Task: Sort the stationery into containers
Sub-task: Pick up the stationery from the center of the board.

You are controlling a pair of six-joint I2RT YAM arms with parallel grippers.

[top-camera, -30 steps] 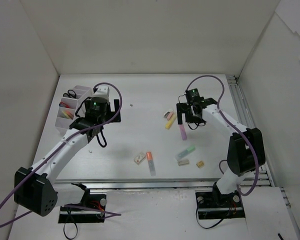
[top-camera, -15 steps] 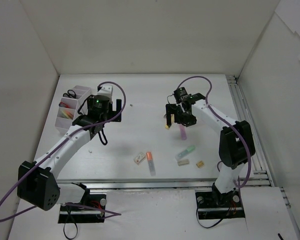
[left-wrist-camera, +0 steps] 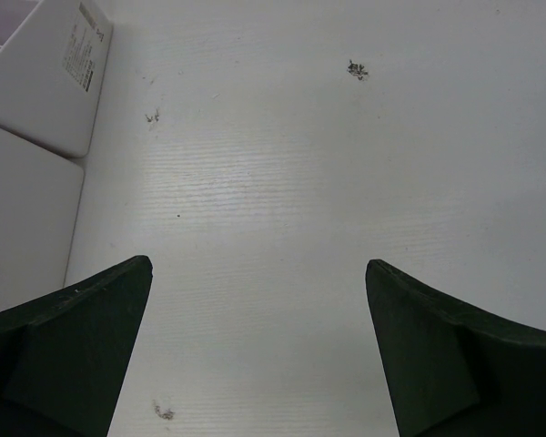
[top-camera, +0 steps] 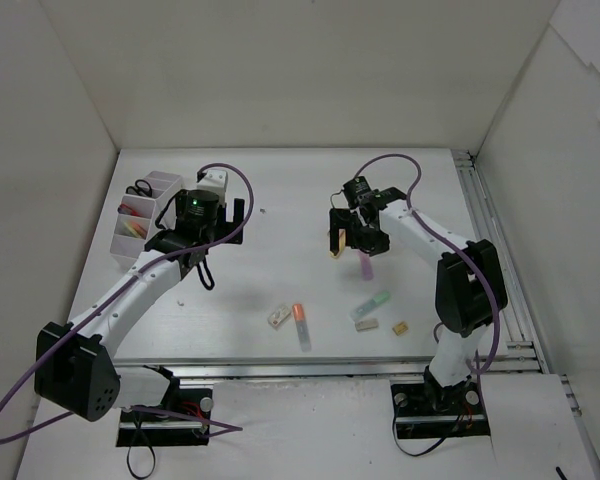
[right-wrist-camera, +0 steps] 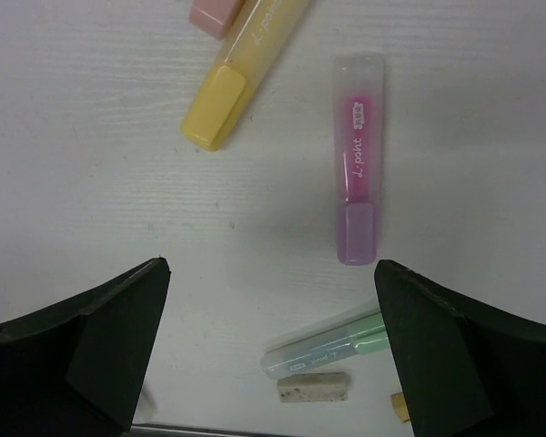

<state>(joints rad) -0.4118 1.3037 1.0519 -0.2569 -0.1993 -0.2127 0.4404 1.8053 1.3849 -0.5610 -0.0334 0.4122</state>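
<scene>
Right wrist view cuts the yellow highlighter (right-wrist-camera: 246, 68) off at the frame's top; the pink highlighter (right-wrist-camera: 358, 168) beside it on the tabletop (right-wrist-camera: 91, 155) reads "point". My right pincer (right-wrist-camera: 271, 273) and left pincer (left-wrist-camera: 257, 273) gape, released.

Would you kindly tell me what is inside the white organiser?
Black scissors sit in the organiser's far compartment, something reddish in the next, something yellow in the third. Its walls cover anything lower down.

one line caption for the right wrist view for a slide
Open right gripper hovering over the yellow highlighter, pink highlighter and green highlighter.
</scene>
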